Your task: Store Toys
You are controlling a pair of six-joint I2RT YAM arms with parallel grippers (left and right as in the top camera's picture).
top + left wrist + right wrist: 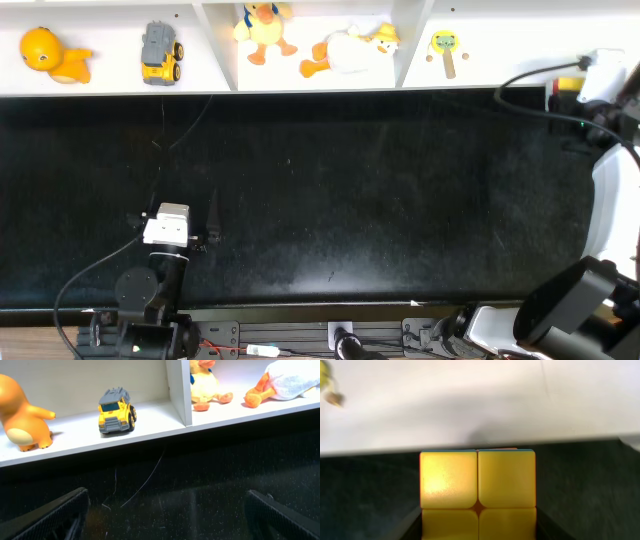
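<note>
Top view: a black bench (380, 200) spans the scene, and a white shelf (520, 40) runs along its far edge, split by 2 upright dividers into 3 compartments. The right arm (610, 200) stretches from the near right corner up to the far right end of the bench, beside the shelf. The left arm (150, 290) stands at the near left, with its wrist over the bench well short of the shelf.

The left gripper (165, 510) has its 2 fingers spread wide apart with nothing between them, facing the left compartment. The right gripper (477, 527) is clamped on a yellow puzzle cube (477, 480), a finger against each side, and holds it at the shelf's near edge by the right compartment; whether the cube touches the shelf cannot be told.

In the middle compartment a white plush duck (345, 50) lies on its side, just right of a yellow plush duck (265, 30). The left compartment holds an orange dinosaur figure at the far left and a yellow truck (160, 52) standing on its wheels to its right, the 2 apart. A small green and yellow stick toy (446, 50) lies in the right compartment, near the divider.
</note>
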